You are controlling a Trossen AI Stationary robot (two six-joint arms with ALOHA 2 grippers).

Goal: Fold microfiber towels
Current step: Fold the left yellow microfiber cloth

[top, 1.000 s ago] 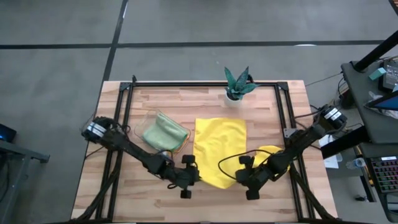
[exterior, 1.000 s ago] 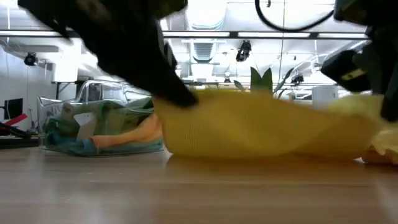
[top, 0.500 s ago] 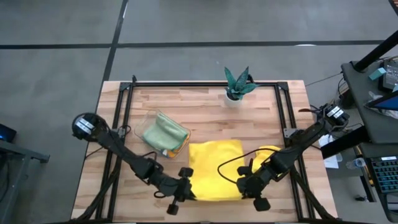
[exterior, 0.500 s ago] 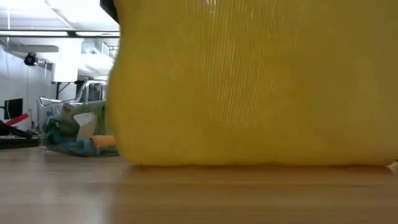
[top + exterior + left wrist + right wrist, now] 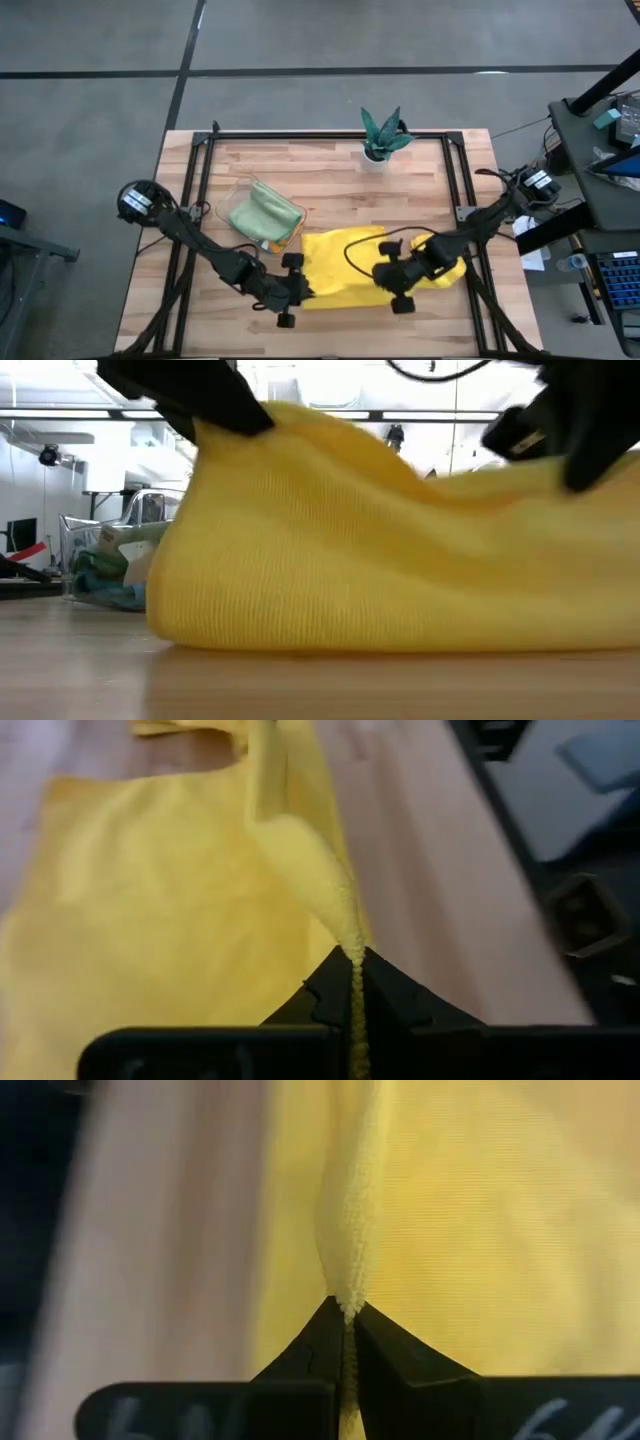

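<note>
**Yellow towel lifted by both pincers and carried back over itself, mid-fold**

Seen from above, a yellow towel (image 5: pixel 345 265) lies in the lower middle of the frame, on the wooden table (image 5: pixel 420 185). The left pincer (image 5: pixel 296 290) is clamped tight on the towel's lower left edge, and the right pincer (image 5: pixel 392 278) is clamped tight on its lower right edge; each wrist camera shows a thin ridge of yellow cloth pinched between closed fingers.

A second ago the towel lay long and flat up the middle of the table. Since then both arms have dragged it toward the bottom of the frame, and it now looks shorter and bunched, with the gripped edge raised. From table height the cloth drapes in a hump between the two arms. The first fold seems under way, not yet laid flat.

A pale green towel (image 5: pixel 262 212) sits in a clear tray (image 5: pixel 240 189) at centre left, and a second yellow cloth (image 5: pixel 448 270) peeks out at lower right. A small plant (image 5: pixel 382 133) stands at top centre.
</note>
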